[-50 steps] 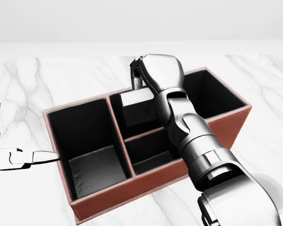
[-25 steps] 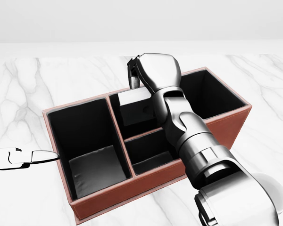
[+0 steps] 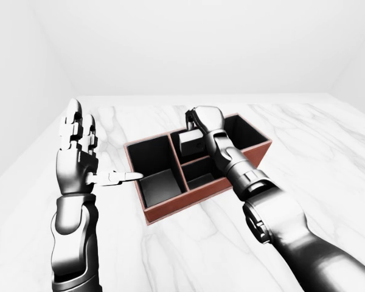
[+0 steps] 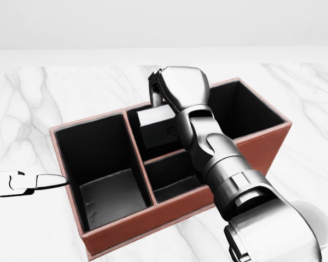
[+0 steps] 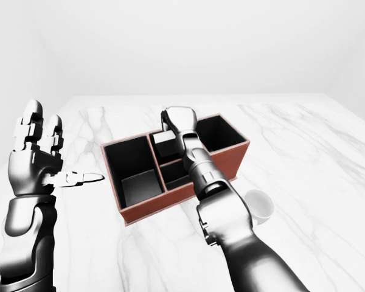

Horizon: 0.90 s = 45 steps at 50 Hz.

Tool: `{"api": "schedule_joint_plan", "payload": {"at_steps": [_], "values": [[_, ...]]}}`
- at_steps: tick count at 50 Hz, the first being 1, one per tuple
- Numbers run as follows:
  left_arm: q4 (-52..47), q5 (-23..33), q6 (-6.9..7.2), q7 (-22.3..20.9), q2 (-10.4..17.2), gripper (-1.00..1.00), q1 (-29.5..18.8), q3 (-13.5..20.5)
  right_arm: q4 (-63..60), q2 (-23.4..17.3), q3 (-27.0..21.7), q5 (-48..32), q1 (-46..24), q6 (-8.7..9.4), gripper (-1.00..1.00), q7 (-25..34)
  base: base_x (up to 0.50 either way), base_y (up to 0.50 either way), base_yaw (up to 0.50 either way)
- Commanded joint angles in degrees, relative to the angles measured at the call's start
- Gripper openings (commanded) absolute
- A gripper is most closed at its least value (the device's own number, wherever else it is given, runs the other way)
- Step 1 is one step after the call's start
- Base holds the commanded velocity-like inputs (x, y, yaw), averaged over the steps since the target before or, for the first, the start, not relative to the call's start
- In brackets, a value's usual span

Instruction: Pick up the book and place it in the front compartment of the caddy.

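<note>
The red-brown caddy has black compartments: a large one at the left, two small ones in the middle, a large one at the right. A dark book with a pale top edge stands tilted in the upper middle compartment. My right hand is over it, fingers curled on its top edge; the palm hides the contact. My left hand is raised left of the caddy, open, its thumb pointing toward the caddy's left wall.
The caddy stands on a white marble table. A white cup sits right of the caddy, next to my right forearm. My right forearm crosses over the lower middle compartment.
My right hand and the book have shifted very slightly left and down in the upper middle compartment. The left hand and the caddy have stayed put.
</note>
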Motion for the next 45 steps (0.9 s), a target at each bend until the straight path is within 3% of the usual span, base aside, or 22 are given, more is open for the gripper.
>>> {"api": "schedule_joint_plan", "payload": {"at_steps": [1, 45], "values": [[-0.04, -0.09, 0.00, 0.02, 0.08, 1.00, -0.12, 0.15, 0.18, 0.27, -1.15, -0.75, -0.51, 0.00, -1.00, -3.35, 0.00, 0.00, 0.00], [-0.03, -0.30, 0.00, 0.08, 0.12, 1.00, -0.14, 0.22, 0.95, 1.47, -1.42, -0.32, -2.10, 0.00, -1.00, -3.76, 0.00, 0.00, 0.00]]}}
